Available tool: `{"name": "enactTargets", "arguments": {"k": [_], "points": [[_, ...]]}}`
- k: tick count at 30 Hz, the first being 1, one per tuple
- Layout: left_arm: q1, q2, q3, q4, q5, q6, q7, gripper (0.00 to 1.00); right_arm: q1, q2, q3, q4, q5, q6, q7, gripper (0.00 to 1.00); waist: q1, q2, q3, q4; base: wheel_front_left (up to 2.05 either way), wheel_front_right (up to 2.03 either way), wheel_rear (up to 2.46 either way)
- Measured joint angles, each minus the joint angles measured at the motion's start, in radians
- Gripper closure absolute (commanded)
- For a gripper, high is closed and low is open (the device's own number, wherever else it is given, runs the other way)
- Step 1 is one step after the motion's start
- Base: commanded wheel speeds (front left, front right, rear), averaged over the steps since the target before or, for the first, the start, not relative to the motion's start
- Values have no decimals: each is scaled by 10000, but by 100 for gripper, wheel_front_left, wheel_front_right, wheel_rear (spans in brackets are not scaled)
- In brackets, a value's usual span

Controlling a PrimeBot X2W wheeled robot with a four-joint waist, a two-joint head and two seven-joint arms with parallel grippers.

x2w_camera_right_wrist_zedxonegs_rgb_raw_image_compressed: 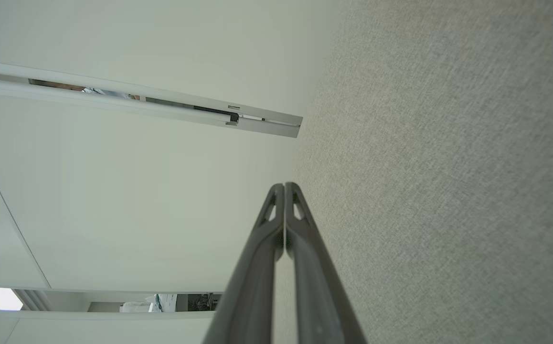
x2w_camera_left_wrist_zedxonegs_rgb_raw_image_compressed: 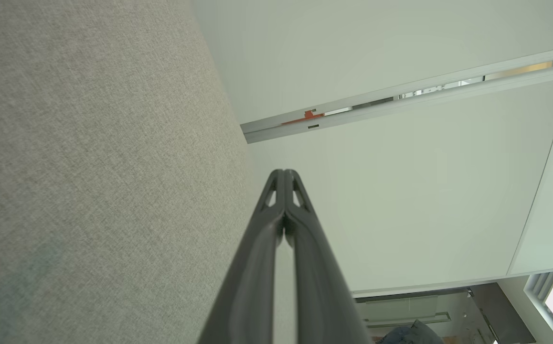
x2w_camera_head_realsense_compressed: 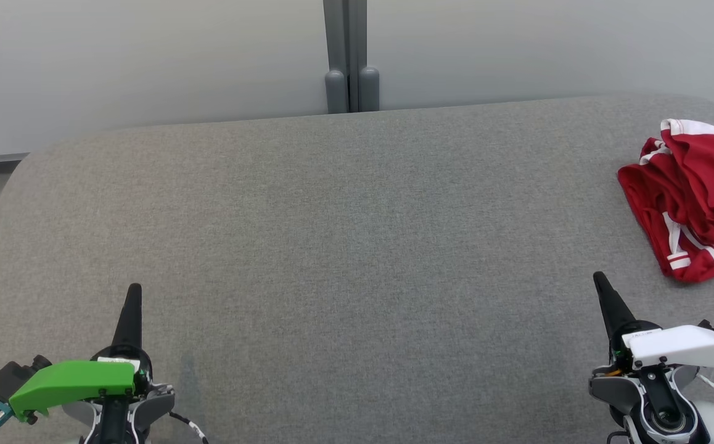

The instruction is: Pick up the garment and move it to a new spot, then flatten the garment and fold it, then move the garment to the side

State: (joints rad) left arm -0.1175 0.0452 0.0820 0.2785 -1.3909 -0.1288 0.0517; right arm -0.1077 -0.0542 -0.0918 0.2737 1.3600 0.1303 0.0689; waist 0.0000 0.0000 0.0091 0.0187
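Observation:
The garment is red with white stripes and lies crumpled at the far right of the grey fabric table, partly cut off by the head view's right edge. My left gripper rests at the lower left, shut and holding nothing, far from the garment. Its fingertips press together in the left wrist view. My right gripper sits at the lower right, shut and holding nothing, a short way in front and left of the garment. The right wrist view shows this gripper with tips touching.
Pale wall panels stand behind the table, joined by a grey post at the middle. The table's rounded far-left corner drops off to the floor. Bare grey cloth stretches between the two grippers.

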Motion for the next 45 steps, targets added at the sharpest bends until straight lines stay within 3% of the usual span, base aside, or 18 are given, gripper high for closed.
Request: {"name": "enactTargets", "arguments": {"k": [34,45], "points": [[31,13,311,-334,-2201,0,616,100,-1,38,-221,-267,2489,0,443,100,0,0,-60,-187,0,0,0],[34,13,314,-339,-2207,0,616,100,-1,40,-224,-270,2493,0,445,100,0,0,-60,-188,0,0,0]]}}
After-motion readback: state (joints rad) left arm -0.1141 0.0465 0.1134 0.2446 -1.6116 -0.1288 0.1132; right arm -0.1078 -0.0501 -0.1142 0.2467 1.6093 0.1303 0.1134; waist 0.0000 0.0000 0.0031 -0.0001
